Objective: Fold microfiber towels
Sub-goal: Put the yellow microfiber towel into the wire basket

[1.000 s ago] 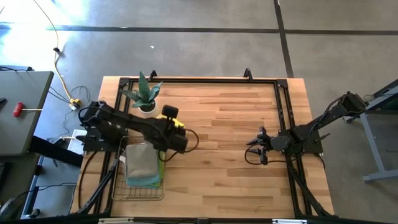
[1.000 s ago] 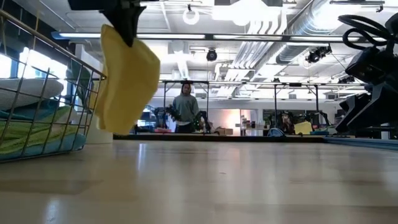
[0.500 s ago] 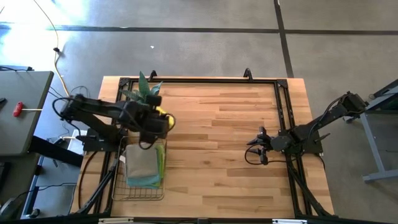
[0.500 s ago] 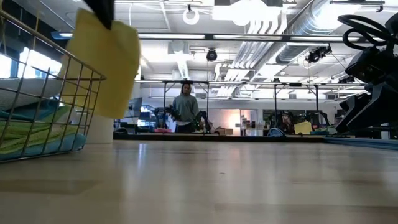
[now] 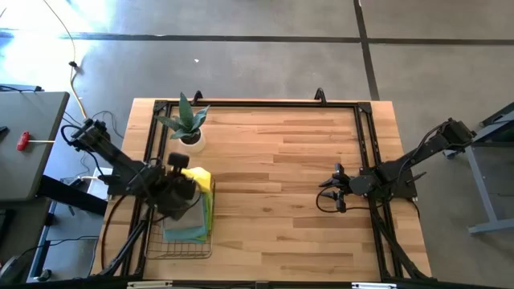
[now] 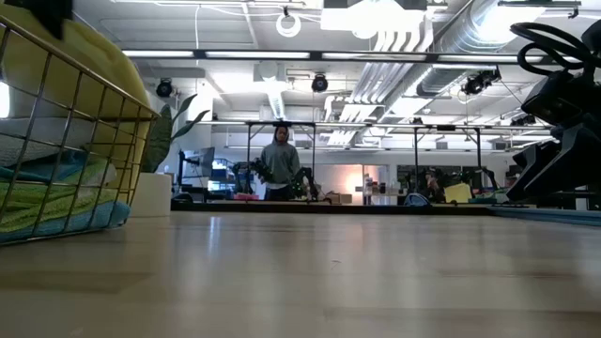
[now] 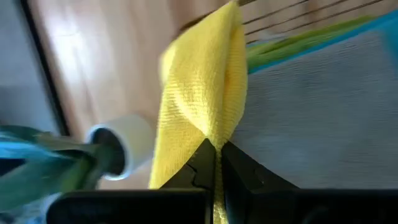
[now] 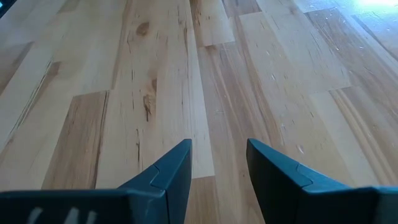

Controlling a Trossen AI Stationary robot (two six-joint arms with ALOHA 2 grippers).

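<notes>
A yellow microfiber towel (image 5: 199,177) hangs bunched from my left gripper (image 5: 189,185), which is shut on it above the far end of the wire basket (image 5: 181,254) at the table's left. In the basket lies a stack of folded towels: a pale grey one (image 7: 323,93) on top, with green and teal edges (image 7: 298,43) under it. In the low view the yellow towel (image 6: 70,66) shows behind the basket's wires (image 6: 94,122). My right gripper (image 5: 333,193) waits open at the table's right, above bare wood (image 8: 217,168). My left gripper pinches a bunched fold of the yellow towel (image 7: 219,127) between its two fingertips, coming steeply from above. The cloth hangs slack below the fingers over the stack in the basket. I cannot tell whether its lower end touches the grey towel.
A small potted plant (image 5: 188,124) stands at the far left, just beyond the basket; its white pot (image 7: 121,140) shows in the left wrist view. A black frame (image 5: 363,144) runs along the table's edges. Bare wood (image 5: 273,185) lies between the two arms.
My left gripper has swung farther toward the table's left edge, staying shut on the yellow towel. The towel has travelled with it, hanging clear of the table, and now hangs over the basket.
</notes>
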